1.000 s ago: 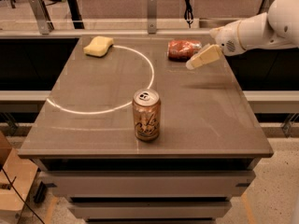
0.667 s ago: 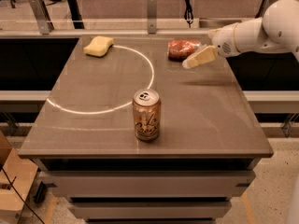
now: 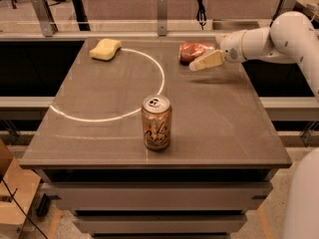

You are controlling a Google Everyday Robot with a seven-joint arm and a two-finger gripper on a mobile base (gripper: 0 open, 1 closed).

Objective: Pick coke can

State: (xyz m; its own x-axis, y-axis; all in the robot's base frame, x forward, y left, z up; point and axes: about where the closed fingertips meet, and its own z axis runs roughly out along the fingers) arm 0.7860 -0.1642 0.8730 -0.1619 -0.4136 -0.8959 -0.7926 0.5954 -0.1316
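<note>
Pick not done yet, I'd say: coke can (image 3: pixel 192 51) sits at far right of table (image 3: pixel 224 123), apparently on its side, w/ gripper (image 3: pixel 200 63) just beside it, open or closed can't tell, so grasp & lift still to do

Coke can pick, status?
Gripper at far right of the brown table, beside the small red drink can. Red can on the table, not lifted. Tan-and-gold can and yellow sponge well clear.
</note>
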